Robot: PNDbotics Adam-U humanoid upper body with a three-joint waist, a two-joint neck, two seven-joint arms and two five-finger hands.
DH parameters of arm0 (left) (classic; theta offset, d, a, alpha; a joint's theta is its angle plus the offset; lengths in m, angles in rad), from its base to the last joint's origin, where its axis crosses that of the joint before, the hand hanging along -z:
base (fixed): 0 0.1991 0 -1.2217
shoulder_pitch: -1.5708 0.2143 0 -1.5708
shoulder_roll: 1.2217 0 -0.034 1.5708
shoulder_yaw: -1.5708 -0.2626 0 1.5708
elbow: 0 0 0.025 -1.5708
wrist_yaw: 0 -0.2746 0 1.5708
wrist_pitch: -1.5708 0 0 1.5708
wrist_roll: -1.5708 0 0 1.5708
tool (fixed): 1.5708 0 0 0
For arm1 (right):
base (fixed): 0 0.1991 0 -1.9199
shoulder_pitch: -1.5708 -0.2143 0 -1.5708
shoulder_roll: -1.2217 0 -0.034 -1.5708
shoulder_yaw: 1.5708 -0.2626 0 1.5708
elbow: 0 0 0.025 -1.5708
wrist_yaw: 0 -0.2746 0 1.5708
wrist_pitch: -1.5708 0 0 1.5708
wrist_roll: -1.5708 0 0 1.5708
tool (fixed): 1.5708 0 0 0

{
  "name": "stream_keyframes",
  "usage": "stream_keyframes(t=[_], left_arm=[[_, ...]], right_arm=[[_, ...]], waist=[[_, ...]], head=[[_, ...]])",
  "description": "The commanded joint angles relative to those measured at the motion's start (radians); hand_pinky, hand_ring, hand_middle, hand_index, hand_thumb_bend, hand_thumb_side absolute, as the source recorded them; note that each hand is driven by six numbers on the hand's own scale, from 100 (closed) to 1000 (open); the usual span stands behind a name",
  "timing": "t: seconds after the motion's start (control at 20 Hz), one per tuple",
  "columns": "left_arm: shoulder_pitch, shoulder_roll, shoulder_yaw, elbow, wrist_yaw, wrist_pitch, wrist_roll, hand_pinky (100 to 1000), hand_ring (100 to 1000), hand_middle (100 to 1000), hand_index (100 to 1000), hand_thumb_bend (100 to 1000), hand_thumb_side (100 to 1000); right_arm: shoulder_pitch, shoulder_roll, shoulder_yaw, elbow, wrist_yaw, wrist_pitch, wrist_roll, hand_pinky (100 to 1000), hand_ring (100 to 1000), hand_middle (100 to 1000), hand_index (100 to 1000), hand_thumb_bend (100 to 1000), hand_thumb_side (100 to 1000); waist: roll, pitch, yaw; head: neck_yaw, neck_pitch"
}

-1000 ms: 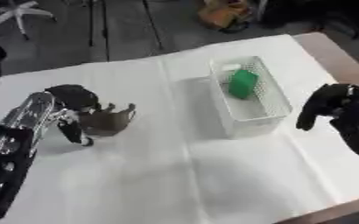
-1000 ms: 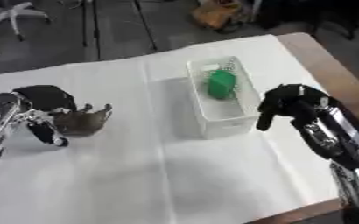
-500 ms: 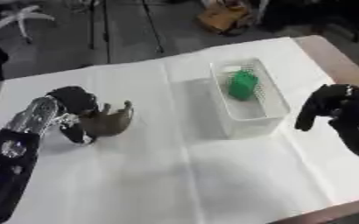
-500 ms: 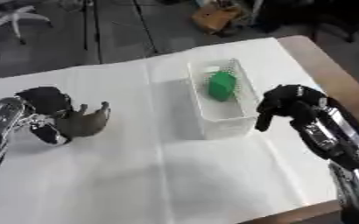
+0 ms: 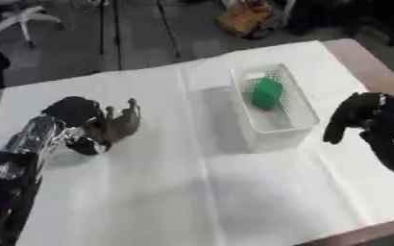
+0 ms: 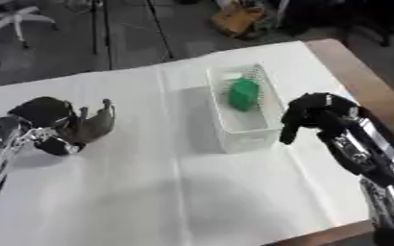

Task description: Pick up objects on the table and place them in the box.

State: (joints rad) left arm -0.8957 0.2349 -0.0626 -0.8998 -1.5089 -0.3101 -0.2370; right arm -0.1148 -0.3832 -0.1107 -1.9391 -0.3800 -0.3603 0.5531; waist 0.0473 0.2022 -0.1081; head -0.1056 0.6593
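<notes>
My left hand (image 5: 76, 120) is at the left of the white table, its fingers curled round a brown-grey animal-shaped toy (image 5: 120, 124) whose legs point up. The toy is on the cloth. A clear white box (image 5: 272, 106) stands right of centre with a green object (image 5: 267, 93) inside it. My right hand (image 6: 316, 113) hovers just right of the box's near end, fingers curled downward and holding nothing.
A white cloth (image 5: 192, 192) covers the table; its brown edge (image 5: 377, 62) shows at the right. Beyond the far edge are a chair base (image 5: 19, 19), stand legs and a yellow-brown bag (image 5: 247, 17) on the floor.
My left hand has closed on the toy. The right hand has stayed beside the box. The whole view has shifted a little.
</notes>
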Motion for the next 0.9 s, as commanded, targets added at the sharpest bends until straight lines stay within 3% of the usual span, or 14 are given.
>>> stream_keyframes(t=[0.05, 0.15, 0.4, 0.9], left_arm=[[-0.033, 0.019, 0.008, -0.019, 0.064, 0.011, 0.000, 796, 418, 101, 195, 100, 344], [-0.051, 0.006, 0.020, -0.042, 0.102, 0.016, 0.002, 724, 428, 105, 198, 100, 338], [-0.076, -0.023, 0.042, -0.098, 0.190, 0.024, 0.042, 669, 438, 121, 208, 119, 325], [-0.128, -0.086, 0.007, -0.123, 0.377, 0.064, 0.081, 654, 454, 150, 235, 175, 349]], right_arm=[[-0.008, -0.013, -0.008, -0.019, -0.010, -0.002, 0.002, 505, 485, 610, 798, 100, 697], [-0.006, -0.012, -0.006, -0.019, -0.012, -0.002, 0.002, 506, 486, 611, 798, 100, 696], [-0.005, -0.013, -0.005, -0.019, -0.017, -0.002, 0.006, 507, 486, 611, 799, 100, 694], [-0.014, -0.018, 0.009, -0.023, -0.029, 0.003, 0.022, 508, 487, 612, 800, 100, 696]], waist=[[-0.011, -0.065, 0.001], [-0.014, -0.069, -0.001], [-0.015, -0.072, -0.003], [-0.002, -0.075, -0.056]], head=[[-0.001, -0.002], [0.001, 0.001], [0.002, 0.001], [0.019, -0.007]])
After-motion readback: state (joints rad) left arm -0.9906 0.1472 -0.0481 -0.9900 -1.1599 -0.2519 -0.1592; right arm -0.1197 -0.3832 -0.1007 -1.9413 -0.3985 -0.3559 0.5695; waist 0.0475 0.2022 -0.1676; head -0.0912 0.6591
